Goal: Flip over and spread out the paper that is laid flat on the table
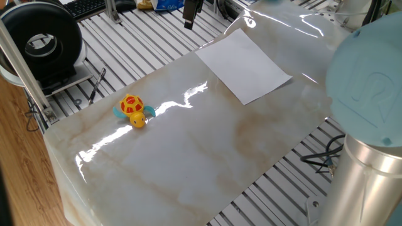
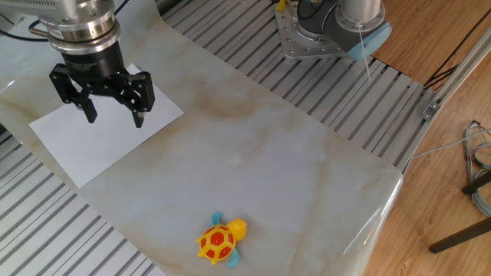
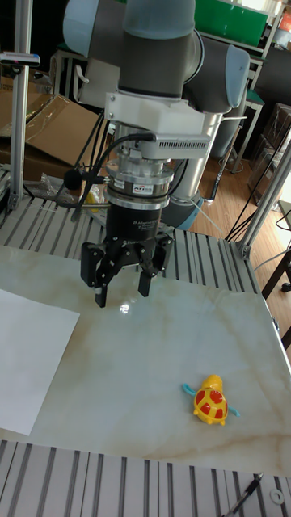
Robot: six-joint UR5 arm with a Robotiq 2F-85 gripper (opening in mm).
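**Paper flat near the table's end, open fingers above and to one side**

The paper point(image 2: 103, 130) lies flat and fully spread on the table point(image 2: 291, 161), close to one end of the slab, below and off to one side of the gripper point(image 2: 111, 100). In the tall fixed view the sheet point(image 3: 28, 359) sits off to one side of the fingers point(image 3: 100, 283), so they do not stand squarely over it. The gripper is raised clear of the sheet, jaws spread wide and holding nothing; the fingertips do not touch the paper.

Well away from the fingers, toward the table's other end, a small toy turtle point(image 2: 219, 240) with a yellow body, red shell and blue flippers sits on the marble, apart from the paper. Bare marble lies between turtle and sheet.

Beyond the slab, ribbed aluminium rails point(image 1: 119, 56) run under and beside it. A black round device point(image 1: 44, 41) stands on the rails, and the arm's base point(image 2: 322, 34) is bolted at the far side.
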